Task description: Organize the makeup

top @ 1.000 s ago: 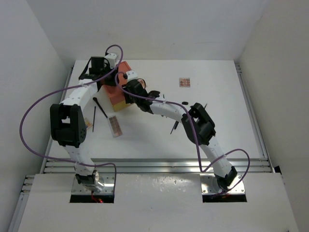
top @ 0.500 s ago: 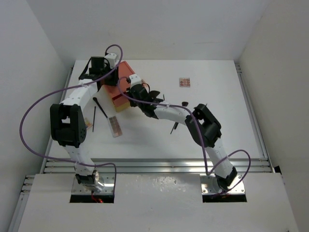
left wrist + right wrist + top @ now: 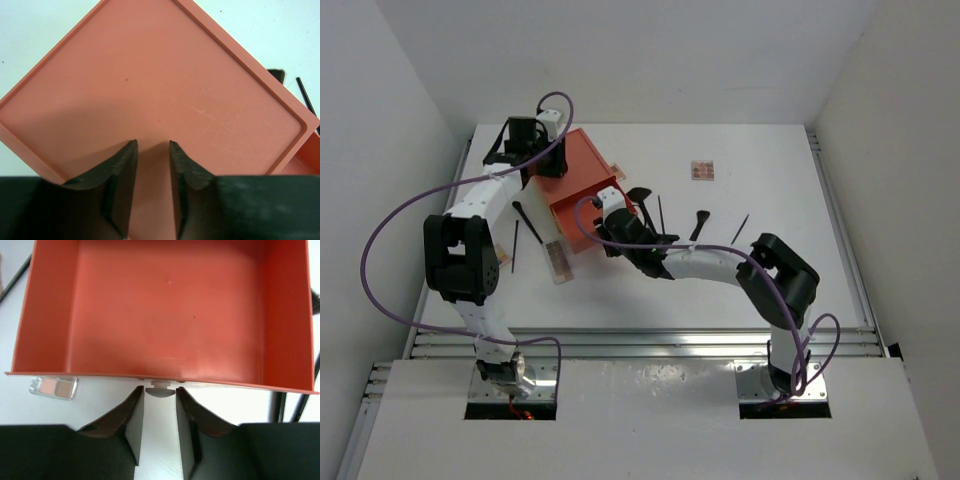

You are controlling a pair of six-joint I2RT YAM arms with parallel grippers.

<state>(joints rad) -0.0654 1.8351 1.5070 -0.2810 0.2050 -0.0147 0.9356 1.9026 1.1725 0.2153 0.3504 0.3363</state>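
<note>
white table [image 3: 770, 170]: right gripper [image 3: 160, 393] pinches the grey knob [image 3: 160, 389] of the orange drawer [image 3: 170, 305]; left gripper [image 3: 152, 146], jaws slightly parted and empty, over the box top [image 3: 150, 75].

The drawer box [image 3: 165, 90] is matt orange plastic, finely scratched; the palette [image 3: 53, 386] has a clear glossy case

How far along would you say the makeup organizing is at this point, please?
Done: the drawer stands open and empty. In hand: the right gripper is closed on the drawer knob, with the left gripper over the box top. Left: everything else; the brushes and palettes all lie on the table, none in the drawer.
</note>
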